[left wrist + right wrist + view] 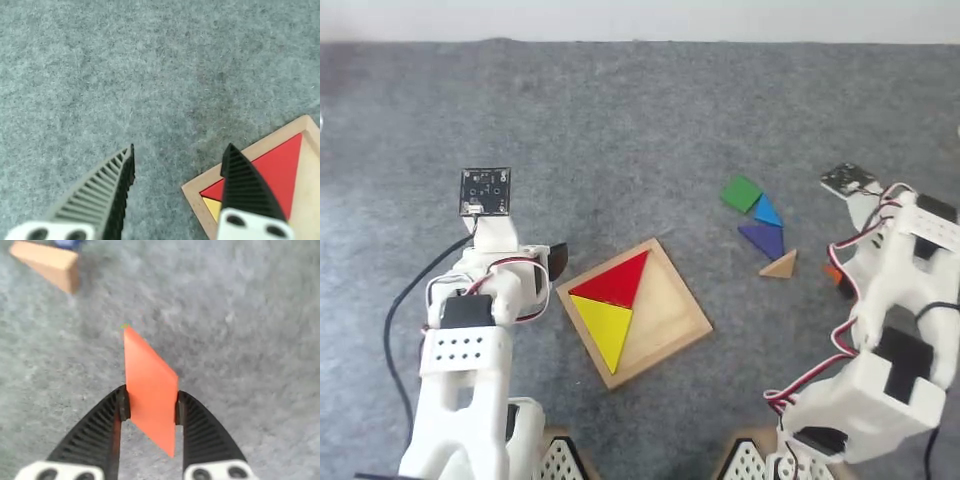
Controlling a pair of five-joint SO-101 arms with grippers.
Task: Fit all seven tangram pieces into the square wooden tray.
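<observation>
The square wooden tray (670, 325) lies mid-table, turned like a diamond, with a red triangle (615, 283) and a yellow triangle (605, 328) inside. Right of it lie a green square (741, 194), a blue triangle (767, 213), a purple triangle (763, 238) and a natural wood triangle (780, 265). My right gripper (150, 402) is shut on an orange parallelogram (149, 387), seen as an orange spot (833, 273) beside the right arm, with the wood triangle (47, 262) beyond it. My left gripper (177, 162) stands open over bare mat at the tray's left corner (192, 192).
Grey felt mat (640, 120) covers the table, with wide free room at the back and left. The two arm bases stand at the front edge.
</observation>
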